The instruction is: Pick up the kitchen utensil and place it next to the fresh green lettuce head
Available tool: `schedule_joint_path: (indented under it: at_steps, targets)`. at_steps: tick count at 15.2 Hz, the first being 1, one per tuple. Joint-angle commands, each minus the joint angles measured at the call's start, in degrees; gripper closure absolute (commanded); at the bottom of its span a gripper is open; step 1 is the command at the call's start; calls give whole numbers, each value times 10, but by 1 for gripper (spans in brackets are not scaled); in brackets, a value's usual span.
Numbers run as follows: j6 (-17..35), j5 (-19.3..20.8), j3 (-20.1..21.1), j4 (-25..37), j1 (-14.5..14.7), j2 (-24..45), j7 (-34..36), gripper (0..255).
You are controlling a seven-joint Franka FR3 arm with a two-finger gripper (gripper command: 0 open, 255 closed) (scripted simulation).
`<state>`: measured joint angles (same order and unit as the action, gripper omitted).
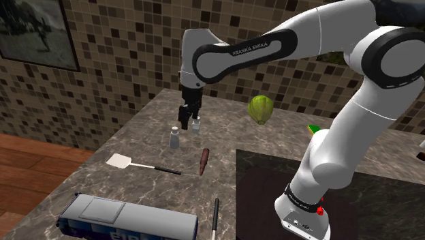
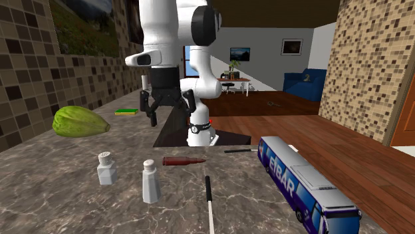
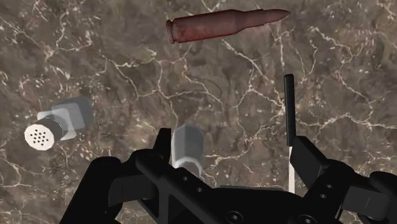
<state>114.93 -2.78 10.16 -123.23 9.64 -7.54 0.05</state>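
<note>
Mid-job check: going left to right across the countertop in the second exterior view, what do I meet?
green vegetable → first shaker → second shaker → brown bullet → spatula → blue bus

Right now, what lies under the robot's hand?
Under the open hand stands a shaker on the counter, a spatula beside it; the hand covers part of the shaker and the spatula's shaft.

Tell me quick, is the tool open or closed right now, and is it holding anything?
Tool: open, holding nothing.
</note>
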Motion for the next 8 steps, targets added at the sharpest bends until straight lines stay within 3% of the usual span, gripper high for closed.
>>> schedule_joint_path:
  at_steps: [1,8]
  targets:
    - [15,8,10,17,7,35,5,0]
    - [40,48,40,113,41,173,38,0]
